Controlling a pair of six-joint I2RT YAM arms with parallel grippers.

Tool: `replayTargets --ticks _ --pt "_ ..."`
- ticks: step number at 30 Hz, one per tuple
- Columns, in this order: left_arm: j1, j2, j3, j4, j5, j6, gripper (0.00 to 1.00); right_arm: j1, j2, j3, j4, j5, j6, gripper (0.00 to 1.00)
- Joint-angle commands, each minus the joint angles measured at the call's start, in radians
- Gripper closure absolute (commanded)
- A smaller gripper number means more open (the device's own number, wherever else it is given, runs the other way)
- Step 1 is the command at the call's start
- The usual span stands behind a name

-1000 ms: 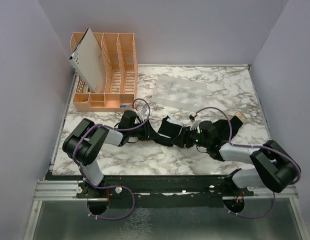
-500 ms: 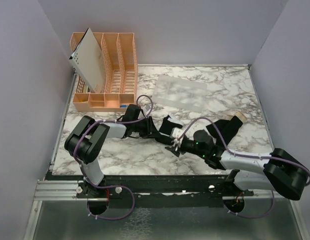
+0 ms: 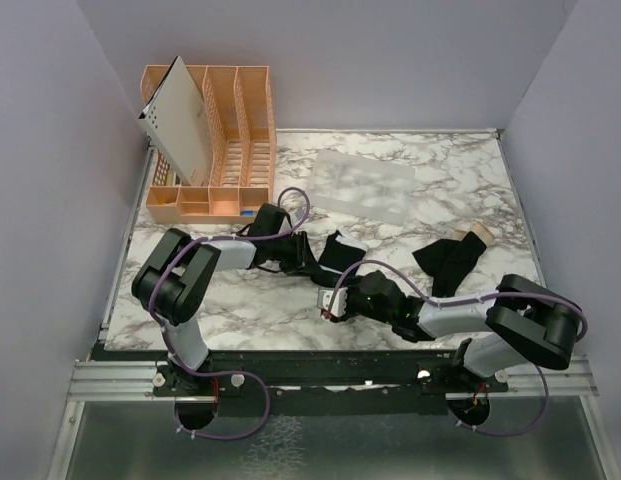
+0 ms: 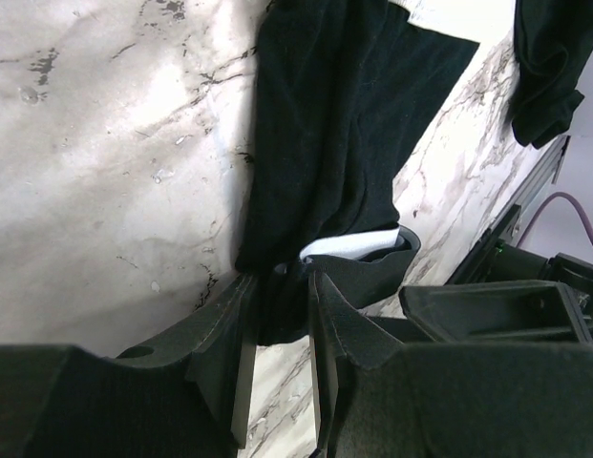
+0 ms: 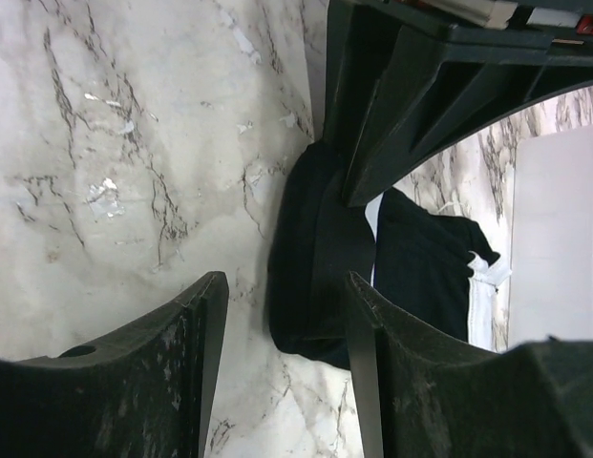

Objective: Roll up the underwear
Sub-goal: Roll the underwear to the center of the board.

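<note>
The left hand (image 4: 282,296) has its 2 fingers pressed together on the lower edge of the first underwear (image 4: 344,124). The pinched part is hidden between the pads, so how much cloth is caught cannot be told. From above, this hand and the black cloth merge into 1 dark mass, and the fingertips are hard to pick out. A white strip (image 4: 346,248) shows in a fold just beside the grip.

The right hand (image 5: 286,286) is spread, its 2 fingers on either side of the rolled end of the same garment. 1 finger stands clear of the roll; whether the other touches it cannot be told. The left hand's body cuts across the top of that wrist view and hides part of the roll.

The second underwear (image 3: 448,262), with a tan band at its far end, lies on the marble bench (image 3: 240,300) to the right, well apart from both hands. At the far left stands a peach rack (image 3: 230,140) with a white perforated panel (image 3: 180,120) leaning in it. A translucent sheet (image 3: 362,185) lies beyond the hands.
</note>
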Motion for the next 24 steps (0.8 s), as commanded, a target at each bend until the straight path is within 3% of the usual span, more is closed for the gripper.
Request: replayTargets --ticks 1,13,16,19,24 --pt "-0.001 0.036 -0.008 -0.109 -0.028 0.05 0.67 0.009 0.062 0.017 0.024 0.081 -0.065 0.46" --pt "-0.001 0.044 0.02 -0.143 -0.014 0.078 0.67 0.009 0.182 0.024 0.094 0.235 -0.1 0.53" --pt "-0.001 0.047 0.02 -0.144 -0.011 0.079 0.67 0.009 0.192 0.024 0.104 0.25 -0.101 0.63" --pt "-0.001 0.047 0.021 -0.142 -0.008 0.078 0.67 0.009 0.197 0.038 0.071 0.237 -0.091 0.8" --pt "0.015 0.016 0.004 -0.14 -0.021 0.059 0.65 0.009 0.187 0.09 -0.001 0.212 -0.033 0.92"
